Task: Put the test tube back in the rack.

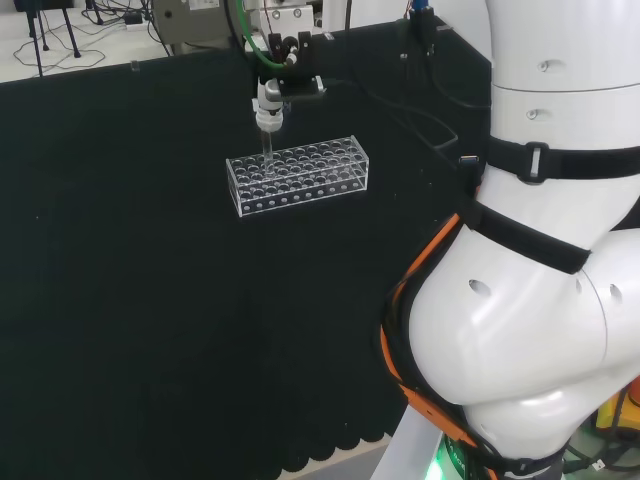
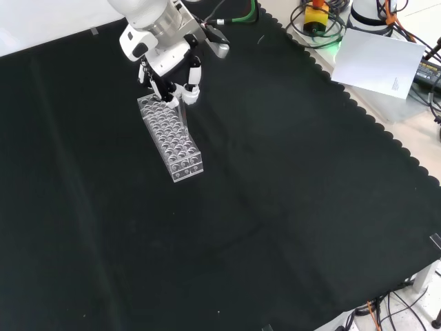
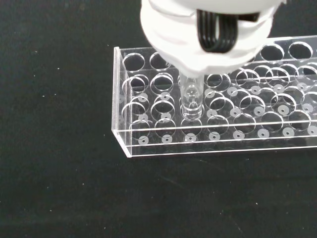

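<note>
A clear plastic rack (image 1: 298, 176) with several rows of round holes lies on the black cloth. In the head view the hand (image 1: 268, 106) hangs just above the rack's left end, its fingers curled round a clear test tube (image 1: 267, 152) that stands upright. The wrist view has the test tube (image 3: 190, 100) with its lower end inside a hole near one end of the rack (image 3: 218, 111), under a white finger (image 3: 203, 34). From the front, the hand (image 2: 171, 76) is over the far end of the rack (image 2: 171, 136).
Black cloth covers the bench around the rack. In the front view, cables, a yellow and red device (image 2: 315, 15) and a white sheet (image 2: 377, 62) lie beyond the cloth's scalloped edge at the upper right. The arm's white links (image 1: 540, 270) stand at the head view's right.
</note>
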Controlling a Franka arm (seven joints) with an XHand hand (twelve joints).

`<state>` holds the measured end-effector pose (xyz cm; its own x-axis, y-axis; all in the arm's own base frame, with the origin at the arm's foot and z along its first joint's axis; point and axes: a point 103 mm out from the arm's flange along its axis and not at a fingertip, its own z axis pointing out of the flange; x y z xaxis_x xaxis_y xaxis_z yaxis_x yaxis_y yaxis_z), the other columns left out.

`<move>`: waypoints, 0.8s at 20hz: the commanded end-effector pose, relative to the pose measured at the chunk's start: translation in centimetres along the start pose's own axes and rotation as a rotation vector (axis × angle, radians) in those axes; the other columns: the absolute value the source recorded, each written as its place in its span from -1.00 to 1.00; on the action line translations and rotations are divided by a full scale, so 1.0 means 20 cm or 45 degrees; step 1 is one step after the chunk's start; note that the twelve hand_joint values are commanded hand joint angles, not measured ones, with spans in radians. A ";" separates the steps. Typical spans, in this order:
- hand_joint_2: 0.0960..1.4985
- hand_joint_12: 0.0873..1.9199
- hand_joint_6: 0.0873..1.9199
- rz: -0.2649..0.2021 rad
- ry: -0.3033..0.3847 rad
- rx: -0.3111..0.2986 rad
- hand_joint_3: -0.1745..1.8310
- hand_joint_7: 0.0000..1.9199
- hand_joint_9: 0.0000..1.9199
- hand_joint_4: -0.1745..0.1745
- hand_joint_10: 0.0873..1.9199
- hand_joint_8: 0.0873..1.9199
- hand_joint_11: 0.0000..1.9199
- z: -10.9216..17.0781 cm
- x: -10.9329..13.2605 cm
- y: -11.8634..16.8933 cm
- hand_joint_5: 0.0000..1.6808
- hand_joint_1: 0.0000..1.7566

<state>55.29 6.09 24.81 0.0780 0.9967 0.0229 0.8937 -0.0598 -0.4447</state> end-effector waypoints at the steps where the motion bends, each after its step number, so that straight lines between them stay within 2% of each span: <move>1: 0.22 0.23 -0.65 0.002 -0.004 0.017 -0.82 0.83 0.40 -1.00 -0.65 -0.74 -0.27 0.02 0.00 0.01 0.57 0.61; 16: 0.22 0.23 -0.65 0.027 -0.001 0.064 -0.82 0.83 0.39 -1.00 -0.65 -0.74 -0.27 0.07 0.00 0.06 0.57 0.61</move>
<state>55.67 6.18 23.45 0.0909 0.9957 0.0157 0.8732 -0.0721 -0.4820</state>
